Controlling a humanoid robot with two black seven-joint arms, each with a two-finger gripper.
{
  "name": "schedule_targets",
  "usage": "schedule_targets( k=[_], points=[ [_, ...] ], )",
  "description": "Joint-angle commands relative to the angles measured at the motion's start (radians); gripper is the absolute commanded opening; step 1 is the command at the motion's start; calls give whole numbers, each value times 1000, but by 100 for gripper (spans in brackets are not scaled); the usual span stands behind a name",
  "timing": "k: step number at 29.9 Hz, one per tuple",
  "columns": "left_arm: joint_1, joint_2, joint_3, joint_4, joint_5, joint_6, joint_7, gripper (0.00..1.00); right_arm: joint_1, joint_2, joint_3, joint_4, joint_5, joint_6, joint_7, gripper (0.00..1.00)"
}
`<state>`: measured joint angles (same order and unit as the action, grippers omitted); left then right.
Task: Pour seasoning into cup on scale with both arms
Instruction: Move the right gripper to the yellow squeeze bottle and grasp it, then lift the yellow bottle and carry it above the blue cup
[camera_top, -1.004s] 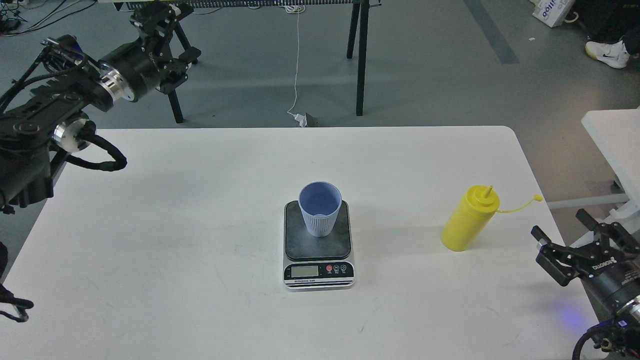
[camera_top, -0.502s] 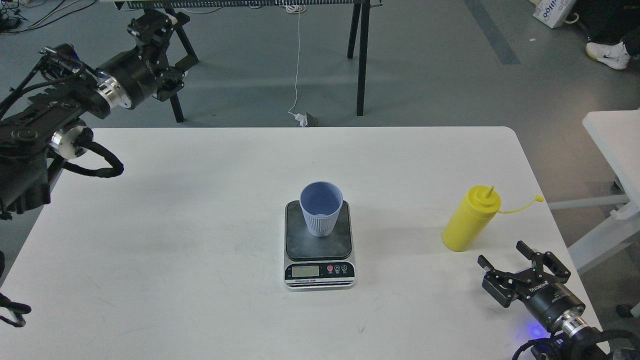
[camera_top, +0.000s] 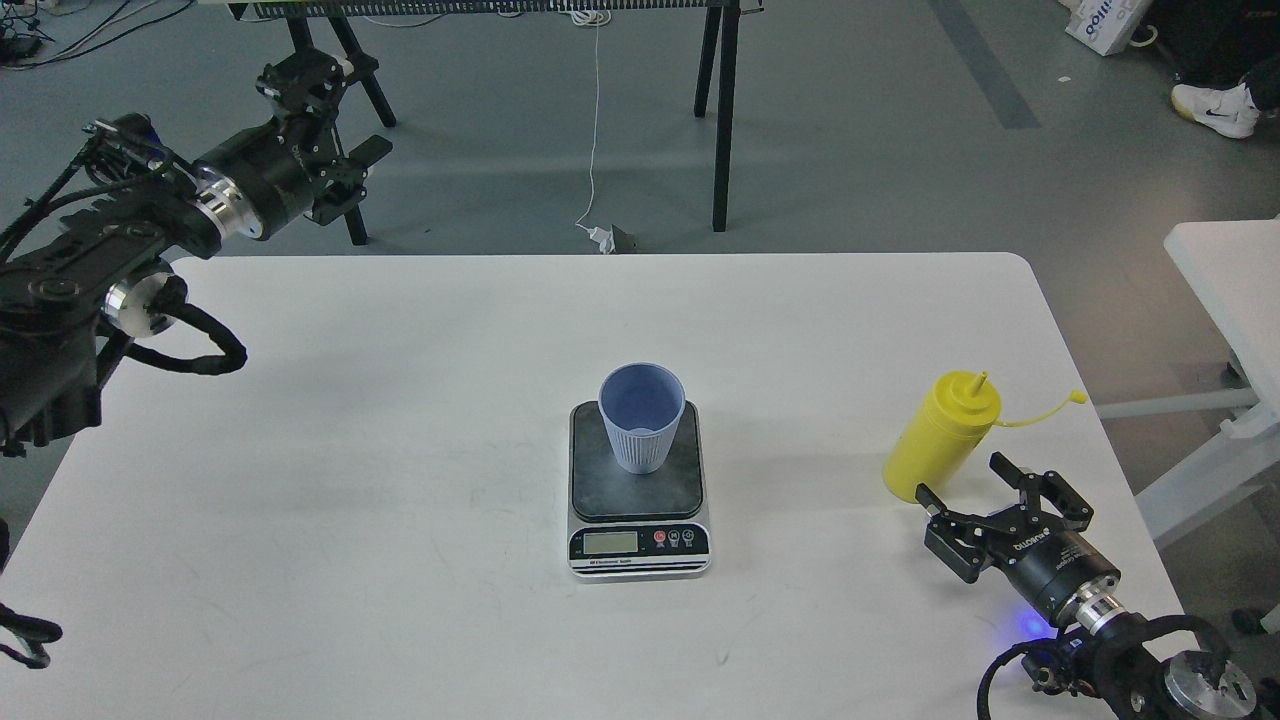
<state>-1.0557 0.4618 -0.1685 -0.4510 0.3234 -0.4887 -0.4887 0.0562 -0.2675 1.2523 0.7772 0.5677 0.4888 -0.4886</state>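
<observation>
The small light-blue ribbed plastic cup (camera_top: 642, 416) stood on the rear of the flat grey rectangular kitchen scale (camera_top: 638, 490), near the middle of the white desk (camera_top: 350, 480). The tall yellow plastic squeeze bottle (camera_top: 940, 437) stood well to the right, the right claw (camera_top: 985, 492) just before it. The left claw (camera_top: 325, 120) hung beyond the desk's far left corner

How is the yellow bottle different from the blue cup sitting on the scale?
The bottle is bright yellow and tall; the cup is pale blue and shorter. The bottle ends in a narrow cone nozzle with a thin cap hanging off to the side, while the cup is wide open on top. The cup stands on the scale; the bottle stands straight on the table, off to the right. Both are upright and untouched.
</observation>
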Motion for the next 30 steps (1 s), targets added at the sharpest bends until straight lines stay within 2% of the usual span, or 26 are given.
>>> schedule_targets(
  k=[1, 13, 16, 18, 19, 20, 22, 25, 30],
  points=[
    [2, 0, 0, 0, 0, 0, 0, 92, 31, 7, -17, -21, 0, 0, 0, 100],
    [3, 6, 1, 0, -1, 0, 0, 92, 106, 10, -76, -69, -2, 0, 0, 99],
    [11, 6, 1, -1, -1, 0, 0, 92, 108, 13, -96, -69, -2, 0, 0, 97],
    [14, 6, 1, -1, -1, 0, 0, 92, 108, 13, -106, -69, -2, 0, 0, 91],
    [14, 6, 1, -1, -1, 0, 0, 92, 109, 11, -109, -69, -2, 0, 0, 85],
    [14, 6, 1, -1, -1, 0, 0, 92, 108, 11, -111, -67, -2, 0, 0, 75],
    [16, 6, 1, -1, -1, 0, 0, 92, 108, 11, -113, -69, -3, 0, 0, 38],
    [16, 6, 1, -1, -1, 0, 0, 92, 108, 7, -116, -66, -14, 0, 0, 13],
    [14, 6, 0, 0, -1, 0, 0, 92, 129, -9, -93, -52, -35, 0, 0, 2]
  ],
)
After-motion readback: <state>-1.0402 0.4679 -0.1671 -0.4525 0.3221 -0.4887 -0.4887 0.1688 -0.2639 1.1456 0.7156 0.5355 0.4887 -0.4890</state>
